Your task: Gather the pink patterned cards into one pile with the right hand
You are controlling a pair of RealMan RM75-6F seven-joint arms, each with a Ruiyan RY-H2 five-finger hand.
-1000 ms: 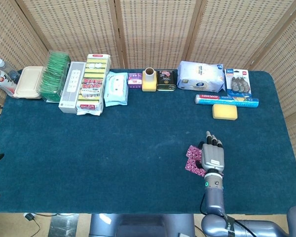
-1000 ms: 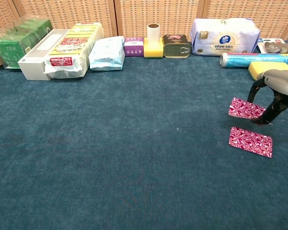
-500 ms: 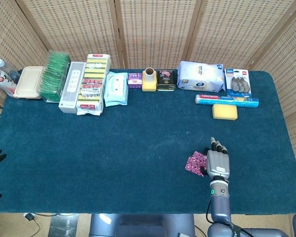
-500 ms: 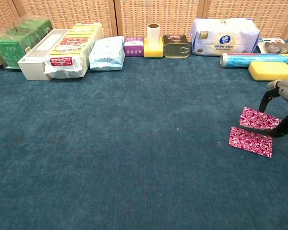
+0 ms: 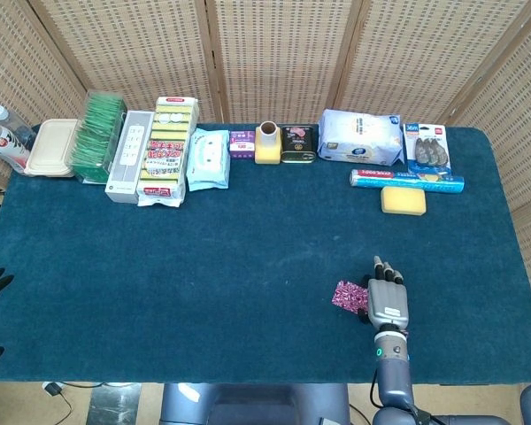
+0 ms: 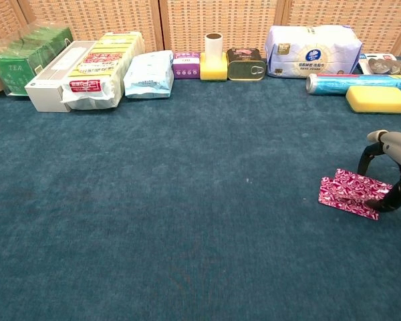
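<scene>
Your right hand point(image 6: 392, 165) sat at the right edge, fingers curled down onto the upper pink card point(image 6: 361, 185). That card lay tilted over the lower card point(image 6: 346, 201), overlapping most of it. Behind, well apart, a yellow sponge point(image 6: 377, 98) lay just before the blue roll point(image 6: 355, 83) on the cloth point(image 6: 187, 200).

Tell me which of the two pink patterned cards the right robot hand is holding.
The upper card, resting partly over the lower card, is between the fingers of the right robot hand. The lower card lies flat on the cloth, untouched.
</scene>
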